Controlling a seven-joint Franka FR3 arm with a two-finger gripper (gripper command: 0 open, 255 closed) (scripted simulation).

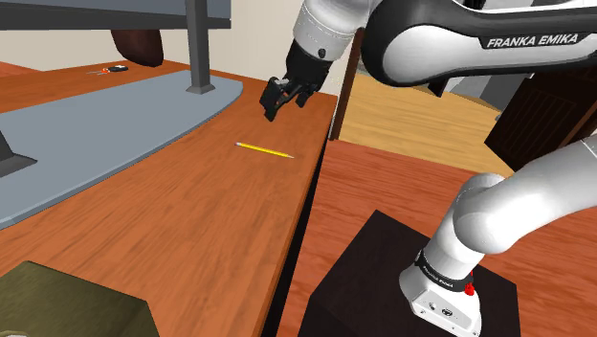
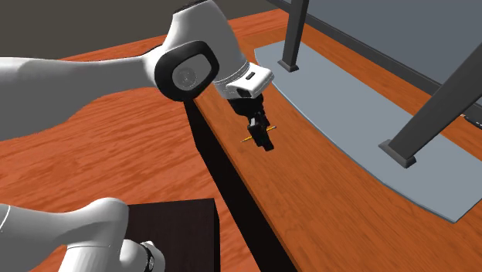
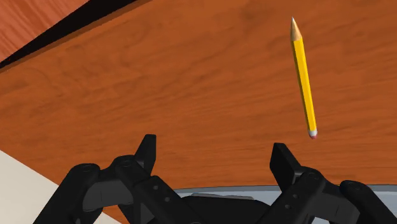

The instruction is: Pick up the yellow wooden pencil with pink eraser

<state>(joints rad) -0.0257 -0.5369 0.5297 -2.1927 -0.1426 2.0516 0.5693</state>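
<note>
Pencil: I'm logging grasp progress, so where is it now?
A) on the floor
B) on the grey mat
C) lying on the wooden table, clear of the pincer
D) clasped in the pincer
C: the pencil lies flat on the table, off to one side of the open pincer, whose fingers don't touch it.

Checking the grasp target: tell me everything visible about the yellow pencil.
The pencil is slim and yellow, with a tan sharpened tip at one end and a small pinkish eraser at the other. It lies flat on the wood-grained table, near its edge, touching nothing else. The open gripper hovers above, not around it.
</note>
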